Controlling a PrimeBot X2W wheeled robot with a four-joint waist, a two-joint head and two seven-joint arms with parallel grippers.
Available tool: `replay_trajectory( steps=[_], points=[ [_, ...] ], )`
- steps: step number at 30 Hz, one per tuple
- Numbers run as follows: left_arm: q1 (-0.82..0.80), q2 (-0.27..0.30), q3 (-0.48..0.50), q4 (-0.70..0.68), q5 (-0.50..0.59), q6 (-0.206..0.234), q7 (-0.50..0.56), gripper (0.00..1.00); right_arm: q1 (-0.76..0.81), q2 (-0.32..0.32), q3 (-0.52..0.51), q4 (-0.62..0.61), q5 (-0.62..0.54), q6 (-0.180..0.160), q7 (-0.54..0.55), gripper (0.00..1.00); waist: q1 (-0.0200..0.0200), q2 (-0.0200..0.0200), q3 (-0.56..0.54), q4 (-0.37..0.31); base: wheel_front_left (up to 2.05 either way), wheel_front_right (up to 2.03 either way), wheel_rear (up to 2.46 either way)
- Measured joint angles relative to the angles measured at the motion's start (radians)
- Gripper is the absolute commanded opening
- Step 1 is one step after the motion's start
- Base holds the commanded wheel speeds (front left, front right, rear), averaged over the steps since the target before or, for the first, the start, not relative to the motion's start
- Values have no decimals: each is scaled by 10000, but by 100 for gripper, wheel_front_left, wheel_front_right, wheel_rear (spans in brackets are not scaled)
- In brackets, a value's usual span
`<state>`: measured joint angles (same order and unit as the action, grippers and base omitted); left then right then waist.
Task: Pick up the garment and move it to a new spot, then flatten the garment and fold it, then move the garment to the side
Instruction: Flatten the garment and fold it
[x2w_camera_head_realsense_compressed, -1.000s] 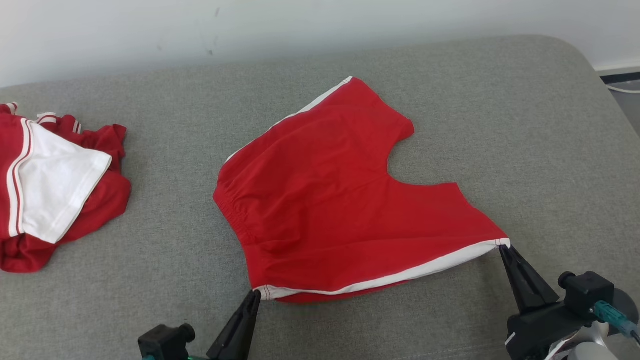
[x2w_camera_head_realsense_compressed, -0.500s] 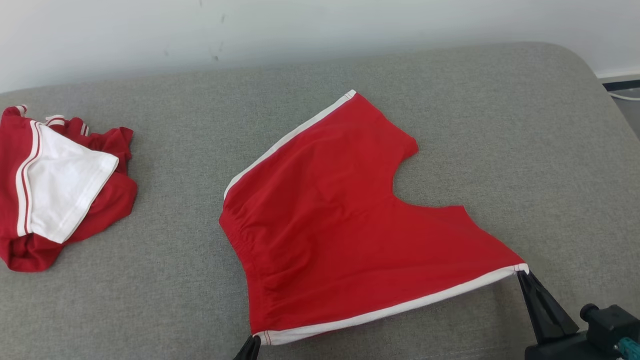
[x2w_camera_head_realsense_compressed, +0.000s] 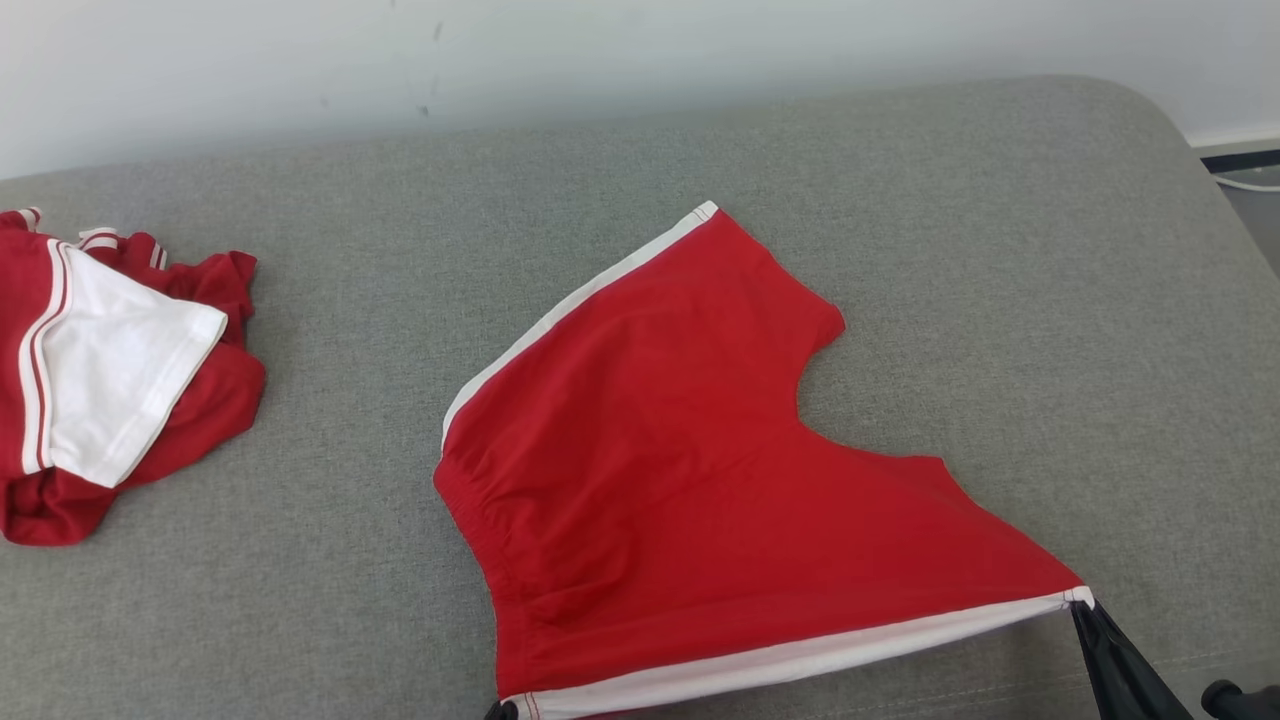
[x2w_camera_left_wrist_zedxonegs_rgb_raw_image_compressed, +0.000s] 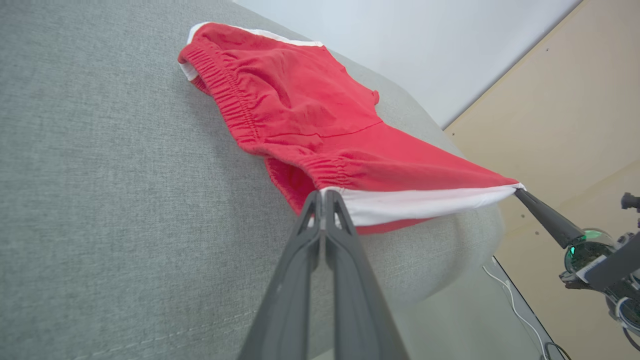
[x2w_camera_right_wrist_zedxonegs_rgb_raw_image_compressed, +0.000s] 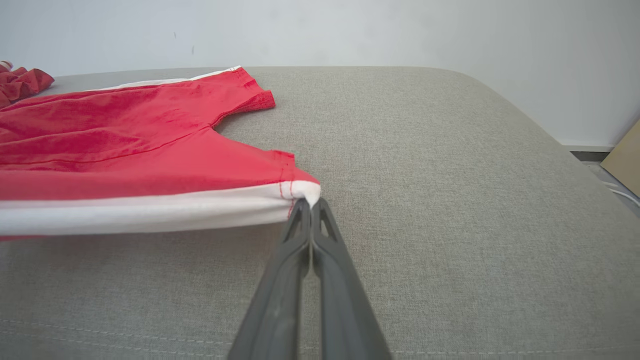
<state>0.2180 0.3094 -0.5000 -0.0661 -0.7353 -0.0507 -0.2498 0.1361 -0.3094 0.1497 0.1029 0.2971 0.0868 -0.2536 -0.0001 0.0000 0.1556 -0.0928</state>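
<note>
The garment (x2w_camera_head_realsense_compressed: 690, 470) is a pair of red shorts with white side stripes, spread on the grey cushion. Its near white-striped edge is stretched taut between my two grippers. At the waistband corner of the shorts (x2w_camera_left_wrist_zedxonegs_rgb_raw_image_compressed: 300, 110), my left gripper (x2w_camera_left_wrist_zedxonegs_rgb_raw_image_compressed: 324, 194) is shut on the white stripe; its tip (x2w_camera_head_realsense_compressed: 500, 710) peeks in at the head view's bottom edge. My right gripper (x2w_camera_right_wrist_zedxonegs_rgb_raw_image_compressed: 310, 202) is shut on the leg-hem corner of the shorts (x2w_camera_right_wrist_zedxonegs_rgb_raw_image_compressed: 125, 135), at the lower right of the head view (x2w_camera_head_realsense_compressed: 1085, 605). In the left wrist view the right gripper (x2w_camera_left_wrist_zedxonegs_rgb_raw_image_compressed: 520, 192) shows pinching the far corner.
A crumpled red and white garment (x2w_camera_head_realsense_compressed: 110, 370) lies at the cushion's left edge. The grey cushion (x2w_camera_head_realsense_compressed: 1000, 250) has bare room to the right and behind the shorts. A white wall runs behind. Floor and a cable (x2w_camera_head_realsense_compressed: 1245, 180) show beyond the right edge.
Both grippers have drawn toward the cushion's near edge, dragging the shorts with them. The shorts lie flatter, with the near edge stretched straight.
</note>
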Motion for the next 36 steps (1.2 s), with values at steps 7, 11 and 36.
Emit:
replay_trajectory(
  steps=[7,11,36],
  points=[
    [387,148,46,-451,33,94,0,0,412,-111,-167,-562,-104,-77,-2,0,1,0,46,-24,0,0,0],
    [260,205,63,-533,96,151,12,0,319,-174,-192,-779,-259,-75,-2,0,1,0,-73,-3,0,0,0],
    [-3964,-1290,445,1778,-194,522,1076,0,-6066,-863,1361,2552,-433,378,1124,0,2,2,325,765,0,0,0]
  ],
)
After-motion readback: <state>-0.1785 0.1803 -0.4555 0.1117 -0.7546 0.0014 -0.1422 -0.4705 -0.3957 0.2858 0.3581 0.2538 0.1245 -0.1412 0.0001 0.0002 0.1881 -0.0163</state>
